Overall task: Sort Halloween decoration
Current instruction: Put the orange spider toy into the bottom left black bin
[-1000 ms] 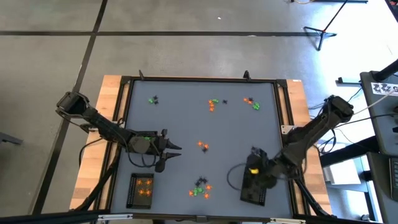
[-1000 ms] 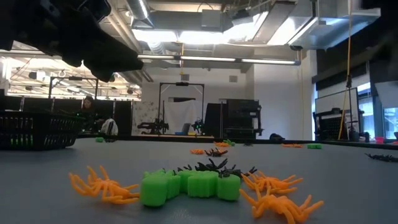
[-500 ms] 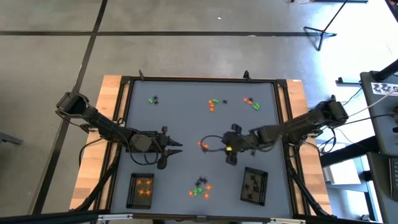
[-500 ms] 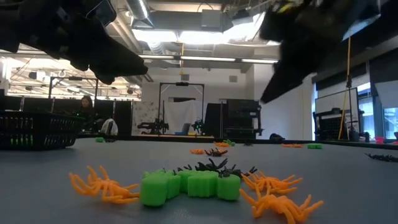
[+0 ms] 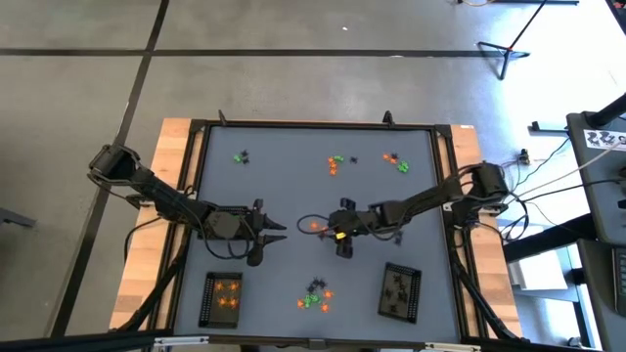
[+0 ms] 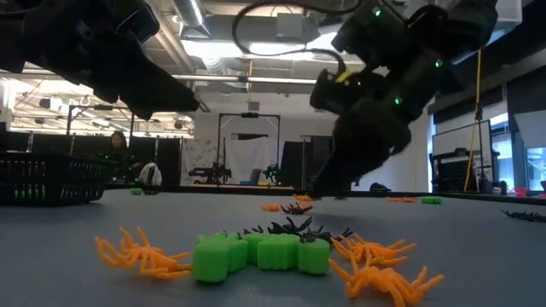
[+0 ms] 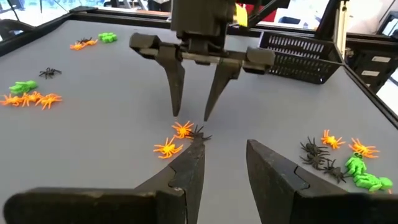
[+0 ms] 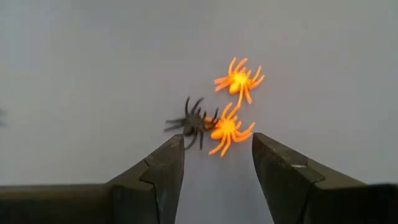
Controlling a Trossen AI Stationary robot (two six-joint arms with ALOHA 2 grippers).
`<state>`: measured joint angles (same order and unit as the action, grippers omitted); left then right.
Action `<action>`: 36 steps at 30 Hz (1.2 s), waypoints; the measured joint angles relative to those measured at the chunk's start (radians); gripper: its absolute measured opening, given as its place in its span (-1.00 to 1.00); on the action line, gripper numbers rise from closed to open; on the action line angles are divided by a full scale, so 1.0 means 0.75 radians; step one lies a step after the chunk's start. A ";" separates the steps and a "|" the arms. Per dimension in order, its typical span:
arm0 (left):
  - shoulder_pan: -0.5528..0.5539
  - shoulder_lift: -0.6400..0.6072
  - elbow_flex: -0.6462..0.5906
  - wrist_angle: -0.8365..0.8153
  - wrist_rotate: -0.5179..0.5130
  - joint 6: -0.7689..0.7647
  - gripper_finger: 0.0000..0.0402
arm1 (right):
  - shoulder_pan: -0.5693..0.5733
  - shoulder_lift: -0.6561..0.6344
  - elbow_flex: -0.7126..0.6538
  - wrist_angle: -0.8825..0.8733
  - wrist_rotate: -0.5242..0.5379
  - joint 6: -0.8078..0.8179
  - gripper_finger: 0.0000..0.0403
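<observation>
At frame centre, the right gripper (image 7: 191, 115) hangs open and empty over a black spider (image 8: 191, 122) touching an orange spider (image 8: 228, 130). Next comes a descent to pinch one alone. The left gripper (image 5: 277, 232), centre-left, waits open and empty.

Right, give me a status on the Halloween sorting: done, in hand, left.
Done: orange trinkets lie in the left tray, dark ones in the right tray.

In hand: the right gripper hangs open over the middle cluster of two orange spiders and a black one, holding nothing. The left gripper waits nearby, open.

Left: the near pile and three far clusters.
</observation>
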<state>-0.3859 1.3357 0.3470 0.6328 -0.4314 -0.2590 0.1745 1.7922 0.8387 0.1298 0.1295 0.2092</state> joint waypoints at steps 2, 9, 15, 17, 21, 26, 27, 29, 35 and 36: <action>0.000 0.000 0.000 -0.002 -0.001 -0.001 -0.44 | 0.000 0.030 0.000 0.030 0.000 0.000 -0.09; 0.000 0.000 0.000 -0.017 -0.006 -0.003 -0.44 | 0.001 0.087 0.002 0.078 0.001 0.002 -0.43; 0.000 0.000 0.000 -0.017 -0.007 -0.006 -0.44 | 0.002 0.083 0.002 0.071 0.001 0.001 -0.92; 0.000 0.000 0.000 -0.017 -0.007 -0.006 -0.44 | 0.002 0.073 0.002 0.063 0.000 -0.001 -0.96; 0.000 0.000 0.000 -0.025 -0.007 -0.028 -0.44 | 0.002 0.038 -0.002 0.022 0.008 -0.001 -0.95; -0.002 0.000 0.000 -0.027 -0.007 -0.031 -0.44 | 0.002 -0.026 -0.002 0.021 0.015 -0.002 -0.98; -0.002 0.000 0.000 -0.027 -0.007 -0.031 -0.44 | 0.002 -0.034 -0.002 0.032 0.017 -0.002 -0.99; -0.002 0.000 0.000 -0.025 -0.007 -0.031 -0.44 | 0.002 -0.055 -0.002 0.050 0.024 -0.005 -0.99; -0.002 0.000 -0.001 0.003 -0.023 -0.026 -0.44 | 0.002 -0.066 -0.001 0.196 0.026 -0.029 -0.99; -0.002 0.000 0.000 0.009 -0.030 -0.026 -0.44 | 0.002 -0.066 -0.001 0.224 0.026 -0.039 -0.99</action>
<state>-0.3870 1.3357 0.3468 0.6399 -0.4536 -0.2787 0.1761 1.7428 0.8379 0.2976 0.1493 0.1800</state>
